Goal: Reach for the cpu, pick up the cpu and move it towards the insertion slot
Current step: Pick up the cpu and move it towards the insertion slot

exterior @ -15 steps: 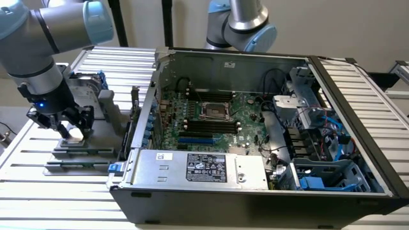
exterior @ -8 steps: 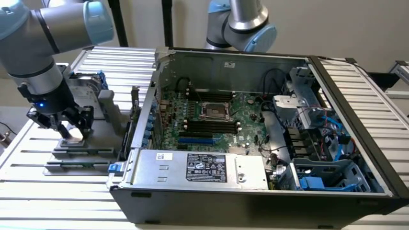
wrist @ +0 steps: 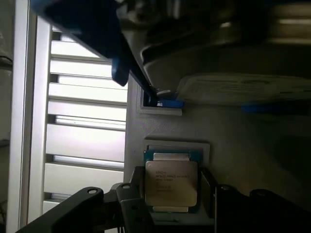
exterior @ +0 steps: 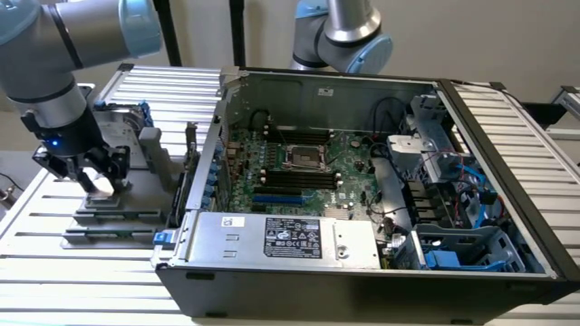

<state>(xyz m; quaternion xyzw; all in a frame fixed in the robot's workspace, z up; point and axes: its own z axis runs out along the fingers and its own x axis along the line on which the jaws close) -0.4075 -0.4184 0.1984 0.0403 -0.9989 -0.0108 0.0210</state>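
The cpu [wrist: 171, 182], a flat square chip with a shiny silver top, is just above a shallow seat on a grey fixture plate [wrist: 238, 141]. My gripper [wrist: 172, 194] is down over it, its two dark fingers [wrist: 133, 194] pressed against opposite edges of the chip, which is lifted just above its seat. In the exterior view the gripper [exterior: 98, 182] stands low over the fixture [exterior: 109, 217], at that view's left and outside the open computer case. The insertion slot [exterior: 303, 157], a silver-framed square socket with a dark centre, sits on the motherboard inside the case.
The black case's wall [exterior: 204, 170] rises between the fixture and the motherboard. Black memory slots [exterior: 295, 180] and a blue card slot [exterior: 276, 200] lie near the socket. An upright drive with blue rails [exterior: 127, 115] stands behind the fixture. A second arm [exterior: 340, 34] hangs behind the case.
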